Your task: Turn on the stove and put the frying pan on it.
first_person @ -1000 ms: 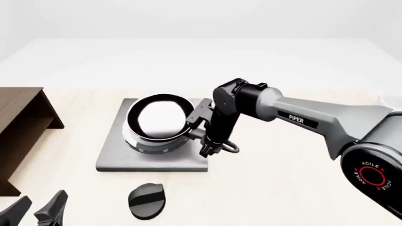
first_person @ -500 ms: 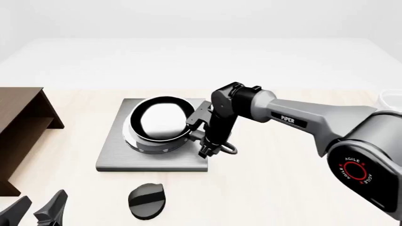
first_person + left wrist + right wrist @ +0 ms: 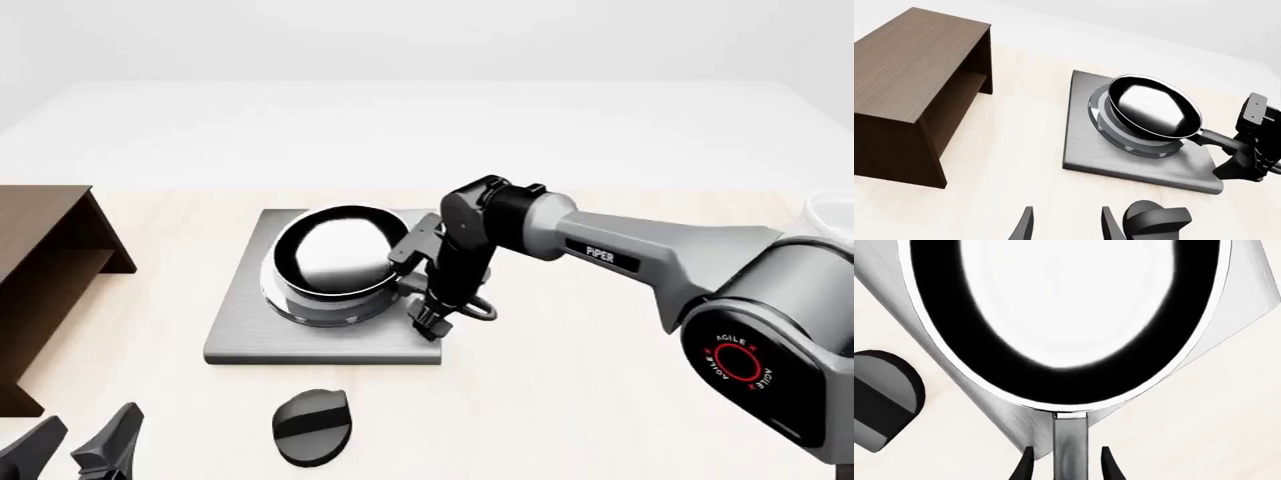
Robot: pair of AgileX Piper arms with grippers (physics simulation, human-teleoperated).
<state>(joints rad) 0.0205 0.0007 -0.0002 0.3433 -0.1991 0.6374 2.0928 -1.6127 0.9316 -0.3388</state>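
Pan sitting on stove burner, mid-tabletop. I'm straddling handle with right gripper, fingers parted, contact unclear. Pan rigid, glossy, probably slippery; handle best hold. Left gripper idling open near knob.

Dark brown wooden shelf on pale table.

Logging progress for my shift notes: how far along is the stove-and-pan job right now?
The frying pan already sits on the stove burner. The right pincer straddles the handle, fingers slightly apart from it. Whether the knob has been turned cannot be told; the left pincer waits open nearby. Left: withdraw the right arm, confirm the knob.
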